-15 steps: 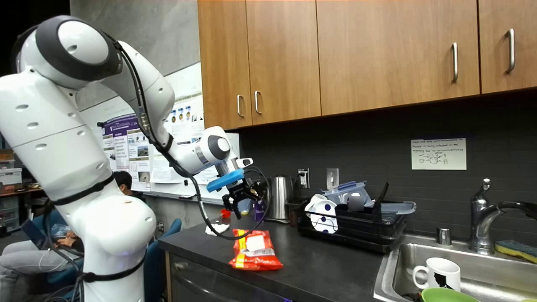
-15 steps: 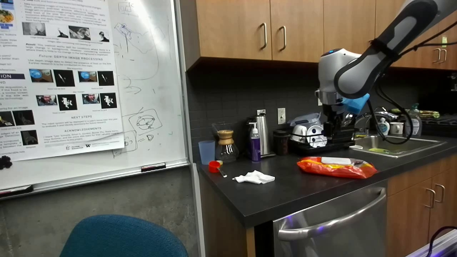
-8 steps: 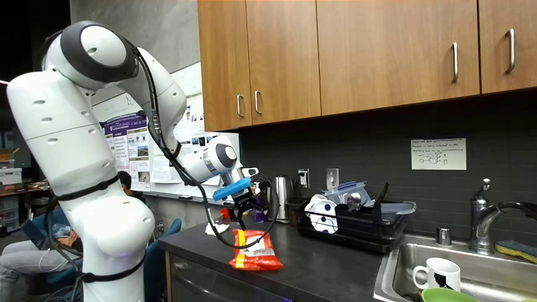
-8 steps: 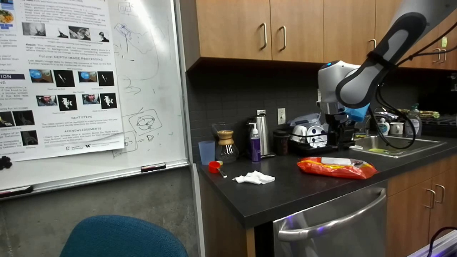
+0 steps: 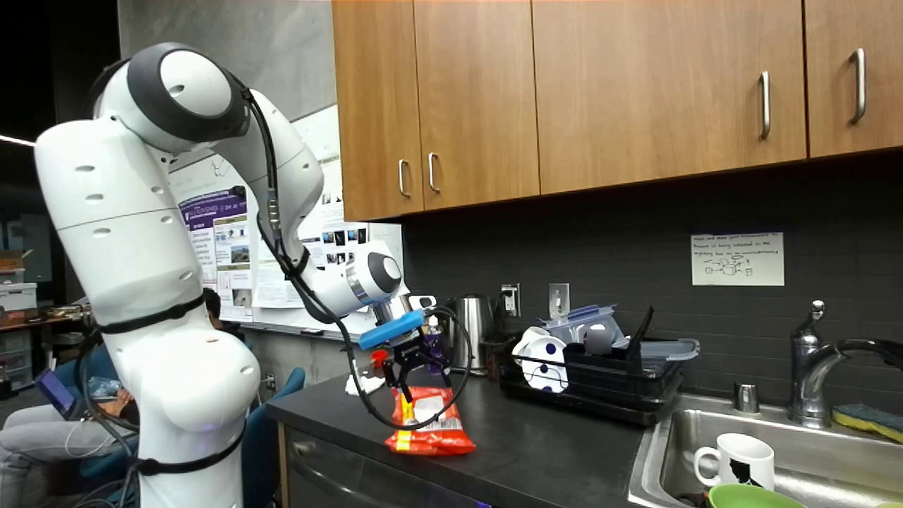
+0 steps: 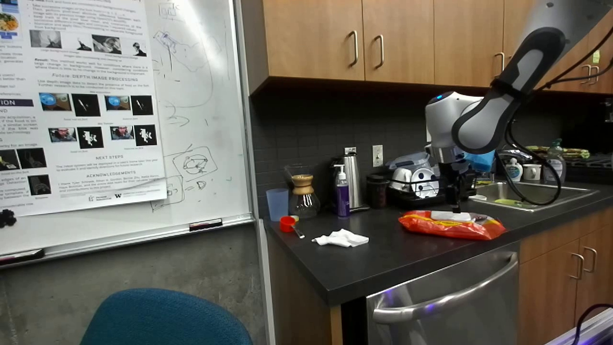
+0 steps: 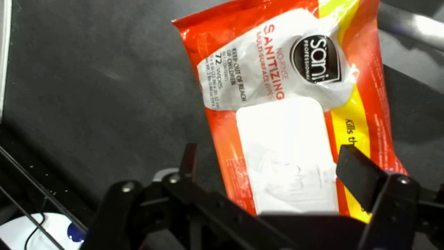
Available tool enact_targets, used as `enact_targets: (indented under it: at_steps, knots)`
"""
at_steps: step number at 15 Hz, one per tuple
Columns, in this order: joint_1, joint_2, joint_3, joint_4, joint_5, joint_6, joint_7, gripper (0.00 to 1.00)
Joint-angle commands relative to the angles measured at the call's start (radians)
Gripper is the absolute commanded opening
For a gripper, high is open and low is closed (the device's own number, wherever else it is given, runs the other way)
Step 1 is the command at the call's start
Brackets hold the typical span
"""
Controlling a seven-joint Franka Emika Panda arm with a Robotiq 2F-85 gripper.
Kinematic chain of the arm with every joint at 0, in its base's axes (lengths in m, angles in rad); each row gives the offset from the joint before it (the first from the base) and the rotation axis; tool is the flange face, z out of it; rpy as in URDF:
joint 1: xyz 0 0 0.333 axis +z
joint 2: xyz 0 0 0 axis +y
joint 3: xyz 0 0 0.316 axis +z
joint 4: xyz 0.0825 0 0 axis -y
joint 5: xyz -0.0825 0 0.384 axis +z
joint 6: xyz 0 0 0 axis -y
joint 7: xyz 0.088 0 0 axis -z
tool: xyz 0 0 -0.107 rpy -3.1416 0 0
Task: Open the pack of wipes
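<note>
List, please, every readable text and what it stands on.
Pack:
"sani PROFESSIONAL"
"NO-RINSE SANITIZING MULTI-SURFACE WIPES"
"KEEP OUT OF REACH OF CHILDREN"
"NET CONTENTS 72 WIPES"
"Kills th", then hidden
Poster:
"Result:"
"Future: DEPTH IMAGE PROCESSING"
"NEXT STEPS"
"ACKNOWLEDGEMENTS"
Too small or blurred: other pack and poster print; whiteboard, note, bottle writing.

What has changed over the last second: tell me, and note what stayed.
The arm has brought the hand down toward the pack of wipes; whether it touches, I can't tell. Its fingers stand apart: nothing gripped or let go. The pack and the crumpled white sheet stayed put on the counter.
</note>
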Motion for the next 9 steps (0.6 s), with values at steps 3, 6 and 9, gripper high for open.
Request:
enact_targets:
  at_steps: [3, 6, 9]
  knots:
    - [0.007, 0.033, -0.013, -0.005, -0.031, 0.019, -0.002, 1.0]
    - [0.011, 0.053, -0.011, 0.004, -0.028, 0.029, 0.005, 1.0]
    - [0.018, 0.069, -0.009, 0.012, -0.022, 0.046, 0.006, 1.0]
